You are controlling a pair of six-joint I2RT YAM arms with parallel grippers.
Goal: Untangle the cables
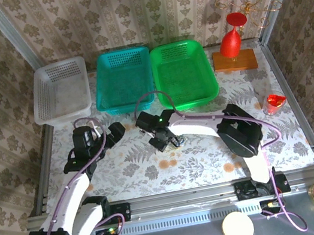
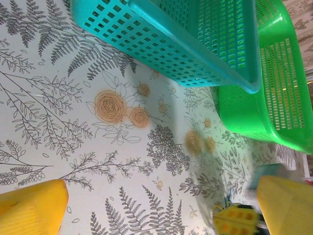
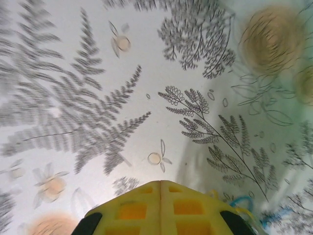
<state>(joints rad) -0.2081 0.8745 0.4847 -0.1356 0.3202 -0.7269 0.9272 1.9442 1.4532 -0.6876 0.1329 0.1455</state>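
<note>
The cables [image 3: 243, 202] are a small bunch of thin blue and yellow strands on the fern-print tablecloth, lying against the right side of my right gripper's fingers. My right gripper [image 3: 160, 184] is shut, its yellow fingers pressed together with nothing visible in the seam; I cannot see whether a strand is pinched lower down. From above, the right gripper [image 1: 169, 140] is low over the mid-table, with the cables [image 1: 179, 141] just beside it. In the left wrist view the cables [image 2: 228, 199] poke up at the right gripper's tip. My left gripper [image 2: 161, 210] is open over bare cloth, its tip [image 1: 115, 130] left of the bunch.
A teal basket [image 1: 106, 93], a green basket [image 1: 211, 77] and a white basket [image 1: 41, 101] line the back of the table. A red vase on a wooden base [image 1: 235, 58] stands at the back right, and a small red cup [image 1: 274, 101] sits at the right edge.
</note>
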